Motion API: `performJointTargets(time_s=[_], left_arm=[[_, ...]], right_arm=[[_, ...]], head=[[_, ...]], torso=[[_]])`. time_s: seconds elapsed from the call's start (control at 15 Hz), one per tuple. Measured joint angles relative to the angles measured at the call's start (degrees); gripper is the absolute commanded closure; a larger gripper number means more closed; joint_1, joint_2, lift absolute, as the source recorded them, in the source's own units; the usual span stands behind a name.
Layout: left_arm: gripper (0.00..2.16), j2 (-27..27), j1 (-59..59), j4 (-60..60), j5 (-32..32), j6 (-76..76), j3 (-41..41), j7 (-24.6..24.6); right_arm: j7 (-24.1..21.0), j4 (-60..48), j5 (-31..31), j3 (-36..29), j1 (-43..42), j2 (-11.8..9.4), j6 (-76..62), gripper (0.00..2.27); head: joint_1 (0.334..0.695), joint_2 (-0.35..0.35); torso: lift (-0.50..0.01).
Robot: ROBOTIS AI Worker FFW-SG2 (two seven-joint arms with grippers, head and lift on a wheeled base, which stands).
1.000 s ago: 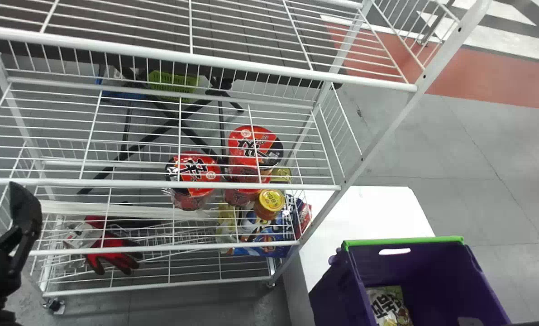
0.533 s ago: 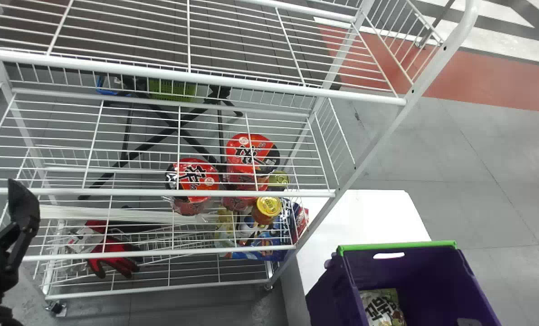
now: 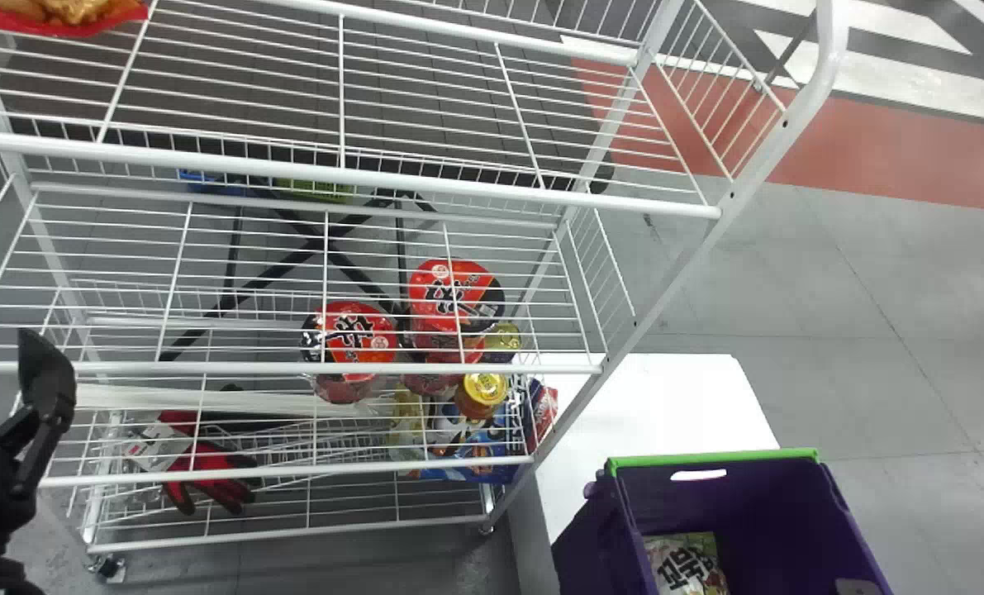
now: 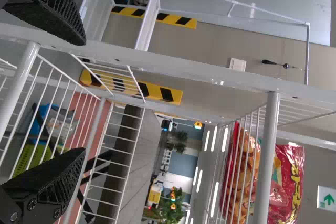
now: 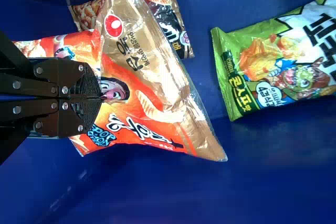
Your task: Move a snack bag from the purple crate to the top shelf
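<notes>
Jaws together, the right gripper [image 5: 101,98] pinches an orange-and-gold foil snack bag [image 5: 152,85], hiding its pinched part, inside the purple plastic crate [image 3: 756,496]. Beyond its tips lies a green-and-white foil bag [image 5: 273,59], cut off. The left gripper [image 3: 44,388] gapes empty. A red-edged bag [image 3: 70,21] has entered the head view's corner.

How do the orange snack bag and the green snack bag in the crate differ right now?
The orange snack bag is pinched by the right gripper; the green snack bag lies loose. The orange one is orange and gold, the green one green and white. The orange one partly covers a dark snack bag; the green one lies apart. Both have printed fronts.
</notes>
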Motion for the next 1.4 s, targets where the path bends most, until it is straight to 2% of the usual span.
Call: performJointTargets(time_s=[1.4], left_arm=[[0.09, -0.1, 0.0, 0.9, -1.1, -1.3, 0.0, 1.7]], right_arm=[[0.0, 1.1, 0.5, 0.1, 0.1, 0.0, -3.0, 2.11]], head=[[0.695, -0.35]], torso=[[-0.16]])
